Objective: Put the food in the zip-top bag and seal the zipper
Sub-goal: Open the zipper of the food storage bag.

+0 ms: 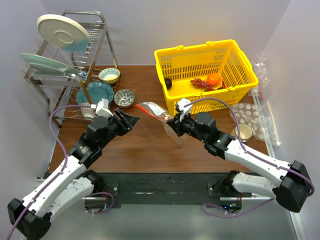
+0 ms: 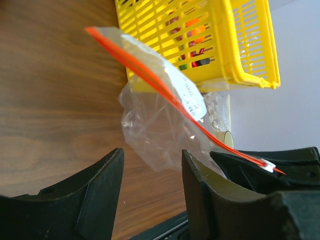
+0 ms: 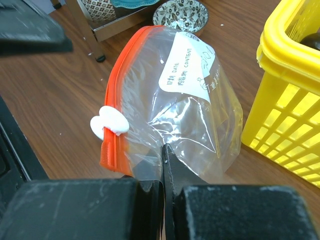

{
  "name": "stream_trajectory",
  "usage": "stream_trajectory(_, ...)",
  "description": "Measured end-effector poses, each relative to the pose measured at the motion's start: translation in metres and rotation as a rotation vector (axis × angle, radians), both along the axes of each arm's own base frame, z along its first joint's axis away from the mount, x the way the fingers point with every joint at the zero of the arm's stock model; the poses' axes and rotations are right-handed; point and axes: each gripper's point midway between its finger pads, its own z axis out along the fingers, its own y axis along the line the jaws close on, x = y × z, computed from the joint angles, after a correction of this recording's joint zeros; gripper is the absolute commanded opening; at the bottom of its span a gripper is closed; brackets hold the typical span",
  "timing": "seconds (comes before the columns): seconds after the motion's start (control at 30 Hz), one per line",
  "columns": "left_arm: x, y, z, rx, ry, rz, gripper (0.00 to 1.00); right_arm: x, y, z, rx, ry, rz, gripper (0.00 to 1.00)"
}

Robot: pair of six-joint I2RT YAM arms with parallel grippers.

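While R claw pinches zip-top bag, L claw gapes nearby.

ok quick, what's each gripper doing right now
left gripper: open, holding nothing
right gripper: closed on the bag

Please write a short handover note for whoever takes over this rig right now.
Left gripper: open, empty, right beside the zip-top bag.
Right gripper: shut on the bag's clear plastic, holding it up.
Food: orange, grapes and dark round fruit lie in the yellow basket; the bag has none.
Done: bag in hand.
Left: all the food goes in, then seal the zipper; whether it is open now is unclear.
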Motion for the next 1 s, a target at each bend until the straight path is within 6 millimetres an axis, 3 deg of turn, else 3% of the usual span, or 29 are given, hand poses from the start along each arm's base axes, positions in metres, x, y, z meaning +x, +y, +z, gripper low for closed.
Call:
stream_trajectory(0.1,0.002,-0.003,-0.015,-0.059,0.052,0.023,0.54,0.0,0.0,0.0,0.004,0.0,0.0,0.0)
stream_trajectory(0.27,0.015,-0.01,-0.011,-0.191,0.108,0.084,0.54,0.0,0.001,0.001,0.006,-0.003,0.0,0.0)
stream_trajectory(0.53,0.026,-0.014,-0.032,-0.329,0.311,0.209,0.52,0.0,0.0,0.001,0.006,-0.003,0.0,0.0)
stream_trajectory(1.0,0.033,-0.005,-0.028,-0.444,0.347,0.319,0.5,0.0,0.001,0.001,0.004,-0.006,0.002,0.0)
